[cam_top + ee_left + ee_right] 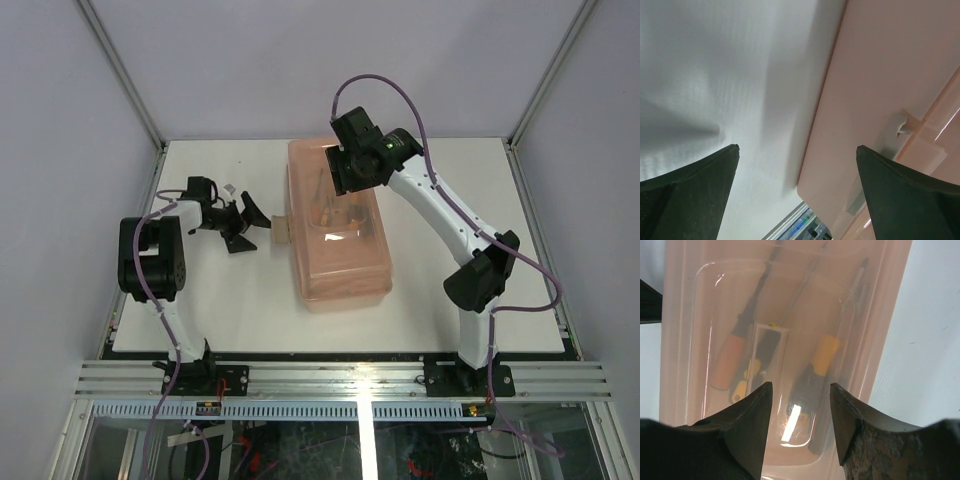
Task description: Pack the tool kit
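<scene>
The tool kit's translucent pink toolbox [340, 250] lies with its lid down in the middle of the white table. Through the lid [790, 290] I see an orange-handled screwdriver [727, 365] and a black-and-yellow one [815, 375] lying inside. My right gripper [347, 178] hovers over the box's far end; in its wrist view the right gripper [800, 385] is open, nothing between the fingers. My left gripper [255, 228] stands wide open beside the box's left wall [880, 75], close to the latch [281, 228]. The left gripper [797, 147] holds nothing.
The white table [220, 300] ends at a metal rail [340, 380] along the near edge. Grey enclosure walls and frame posts [120, 70] stand around it. The right arm's elbow [480, 275] sits to the right of the box.
</scene>
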Robot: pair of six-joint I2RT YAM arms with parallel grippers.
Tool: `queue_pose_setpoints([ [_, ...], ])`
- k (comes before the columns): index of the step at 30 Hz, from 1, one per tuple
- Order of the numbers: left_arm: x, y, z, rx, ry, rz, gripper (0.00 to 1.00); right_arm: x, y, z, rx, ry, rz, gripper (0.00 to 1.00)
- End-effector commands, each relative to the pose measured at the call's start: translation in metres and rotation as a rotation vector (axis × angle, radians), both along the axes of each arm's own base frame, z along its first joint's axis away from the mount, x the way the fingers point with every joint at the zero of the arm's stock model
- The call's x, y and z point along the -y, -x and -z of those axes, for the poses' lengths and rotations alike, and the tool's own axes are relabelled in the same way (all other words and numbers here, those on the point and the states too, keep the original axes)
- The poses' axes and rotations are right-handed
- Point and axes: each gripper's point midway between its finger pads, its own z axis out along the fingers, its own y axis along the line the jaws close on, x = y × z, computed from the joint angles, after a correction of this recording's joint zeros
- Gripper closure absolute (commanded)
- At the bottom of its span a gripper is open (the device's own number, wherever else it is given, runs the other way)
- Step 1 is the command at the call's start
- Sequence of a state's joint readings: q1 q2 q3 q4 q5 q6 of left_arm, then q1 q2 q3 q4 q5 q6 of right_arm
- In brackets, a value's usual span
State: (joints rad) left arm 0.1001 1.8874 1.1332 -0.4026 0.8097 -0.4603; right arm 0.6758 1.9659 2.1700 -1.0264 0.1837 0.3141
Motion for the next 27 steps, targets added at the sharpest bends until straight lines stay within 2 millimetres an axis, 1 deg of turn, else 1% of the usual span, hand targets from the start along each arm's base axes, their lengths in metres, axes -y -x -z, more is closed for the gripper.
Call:
queue_pose_setpoints([
  [1,0.025,0.018,-0.008,0.038,0.065,0.111,0.00,-0.001,0.008,-0.038,0.069,-0.080,-0.009,0.44],
  [4,0.036,0.033,-0.009,0.033,0.088,0.157,0.00,0.000,0.009,-0.038,0.071,-0.082,-0.009,0.44],
  [7,0.042,0.038,-0.018,0.052,0.110,0.180,0.00,-0.002,0.010,-0.037,0.064,-0.088,-0.015,0.44],
  [13,0.048,0.025,-0.047,0.127,0.132,0.197,0.00,-0.008,0.013,-0.031,0.037,-0.103,-0.036,0.46],
  [16,0.054,0.021,-0.053,0.146,0.152,0.216,0.00,-0.011,0.013,-0.028,0.029,-0.109,-0.043,0.46],
  [19,0.059,0.017,-0.057,0.166,0.190,0.229,0.00,-0.012,0.012,-0.027,0.025,-0.112,-0.048,0.47],
  [27,0.067,0.018,-0.056,0.176,0.267,0.243,0.00,-0.016,0.013,-0.028,0.015,-0.118,-0.064,0.47],
])
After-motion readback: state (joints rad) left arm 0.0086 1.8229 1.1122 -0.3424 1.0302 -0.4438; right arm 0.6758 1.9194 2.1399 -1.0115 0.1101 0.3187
